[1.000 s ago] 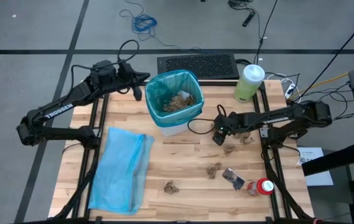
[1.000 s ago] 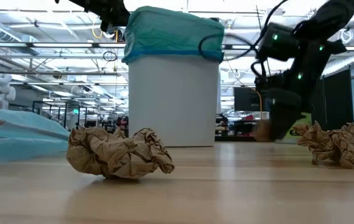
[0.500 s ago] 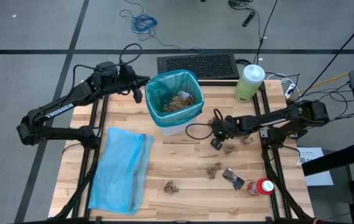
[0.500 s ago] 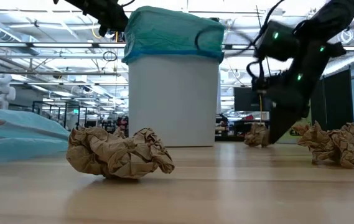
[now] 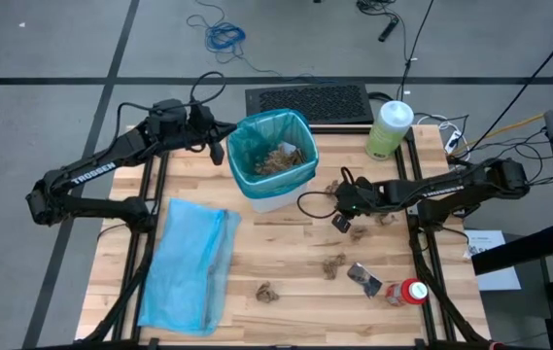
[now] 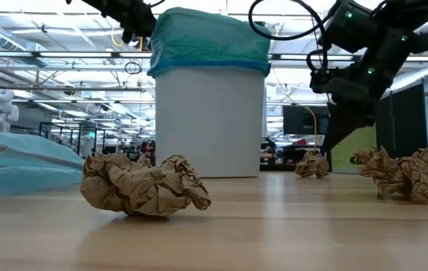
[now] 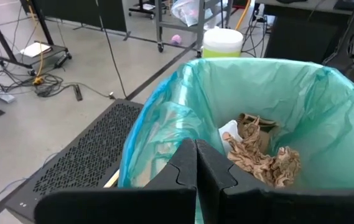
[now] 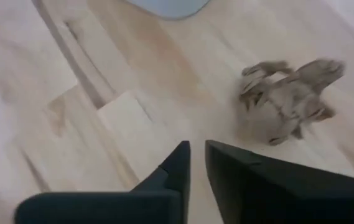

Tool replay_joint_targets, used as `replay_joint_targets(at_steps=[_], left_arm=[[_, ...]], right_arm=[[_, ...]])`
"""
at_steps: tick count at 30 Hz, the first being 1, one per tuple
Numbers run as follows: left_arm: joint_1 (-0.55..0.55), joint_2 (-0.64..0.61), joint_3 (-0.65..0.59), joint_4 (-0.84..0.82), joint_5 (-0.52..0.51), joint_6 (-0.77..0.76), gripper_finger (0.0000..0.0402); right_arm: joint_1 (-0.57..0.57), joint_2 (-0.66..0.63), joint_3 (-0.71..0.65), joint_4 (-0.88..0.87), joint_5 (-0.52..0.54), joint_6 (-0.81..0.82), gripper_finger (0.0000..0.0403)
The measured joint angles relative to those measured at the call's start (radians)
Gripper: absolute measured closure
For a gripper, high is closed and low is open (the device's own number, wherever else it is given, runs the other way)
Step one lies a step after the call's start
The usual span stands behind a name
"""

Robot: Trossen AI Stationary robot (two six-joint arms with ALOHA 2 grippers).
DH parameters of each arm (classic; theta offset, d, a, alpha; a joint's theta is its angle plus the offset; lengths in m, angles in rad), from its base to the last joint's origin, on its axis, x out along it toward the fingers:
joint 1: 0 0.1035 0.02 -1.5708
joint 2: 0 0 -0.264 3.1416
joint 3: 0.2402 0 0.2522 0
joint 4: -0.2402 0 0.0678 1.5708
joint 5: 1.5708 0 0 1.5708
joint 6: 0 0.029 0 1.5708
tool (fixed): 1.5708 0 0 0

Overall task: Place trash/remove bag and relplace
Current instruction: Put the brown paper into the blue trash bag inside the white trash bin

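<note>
A white bin [image 6: 210,120] lined with the teal-green bag [image 5: 272,131] stands at the table's far middle, with brown paper wads [image 7: 257,152] inside. My left gripper [image 5: 216,146] is shut, level with the bag's left rim [image 7: 158,118]. My right gripper [image 8: 195,152] hangs above the wood right of the bin, pointing down at a slant. Only a narrow gap separates its fingers, and nothing is between them. A crumpled brown wad [image 8: 288,99] lies on the table just beyond them [image 6: 313,164]. More trash wads [image 5: 332,264] [image 5: 268,290] lie nearer. My left gripper has its shut fingertips [image 7: 195,162] right at the outer left side of the bag's rim. I cannot tell whether they touch the plastic.
The pale sky-blue bag [image 5: 190,262] lies flat at the near left. A green white-lidded canister [image 5: 389,128] stands at the far right. A silvery wrapper [image 5: 363,278] and a red-and-white object [image 5: 410,292] lie at the near right. Cables run past the table's right edge.
My right gripper has risen off the table beside the bin. The wad that was at its fingertips stays on the wood below it.
</note>
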State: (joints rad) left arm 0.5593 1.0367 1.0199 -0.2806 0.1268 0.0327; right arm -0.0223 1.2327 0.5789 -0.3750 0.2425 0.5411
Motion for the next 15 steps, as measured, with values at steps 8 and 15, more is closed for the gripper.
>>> replay_joint_targets(at_steps=[8, 15], left_arm=[[-0.008, 0.0, 0.0, 0.033, -0.001, 0.001, 0.0401], [-0.026, 0.009, 0.0, 0.026, -0.002, 0.011, 0.0401]], right_arm=[[-0.001, 0.0, 0.0, 0.005, 0.125, -0.054, 0.0258], [-0.019, 0.001, 0.0, 0.007, 0.128, -0.032, 0.0185]])
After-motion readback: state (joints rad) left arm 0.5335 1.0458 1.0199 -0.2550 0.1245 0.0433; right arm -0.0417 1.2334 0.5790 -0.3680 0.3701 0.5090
